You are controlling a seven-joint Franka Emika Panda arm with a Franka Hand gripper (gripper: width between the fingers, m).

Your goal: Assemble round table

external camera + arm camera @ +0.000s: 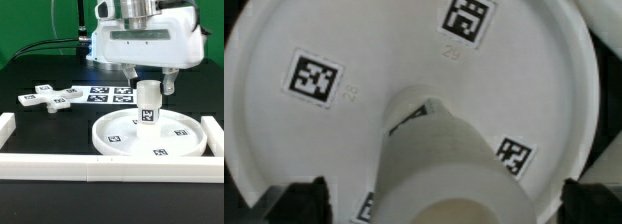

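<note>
The gripper (151, 84) hangs straight down over the right half of the black table (50, 132), and from where I stand its two fingers are spread, one on either side of the top of the short cylindrical leg (148, 106). In the wrist view the dark fingertips (304, 197) sit clear of the leg (445, 172) with a strip of white showing between them and it, so the jaws straddle the leg without pinching it. The leg stands upright on the large round rimmed disc (155, 138), close to its middle, with one small black-and-white tag facing me on its side. The disc lies flat on the table, rim up, with several more square tags scattered over its face; the wrist view shows four of them around the foot of the leg on the disc (384, 60). The disc sits toward the exterior view's right, just beside the white right rail (212, 135) and close behind the near rail (100, 167). Farther back, toward the exterior view's left, the cross-shaped knobbed base (50, 98) rests on the table, well apart from the disc. Its right arm reaches just beside the marker board (108, 95), which lies flat behind the leg.
</note>
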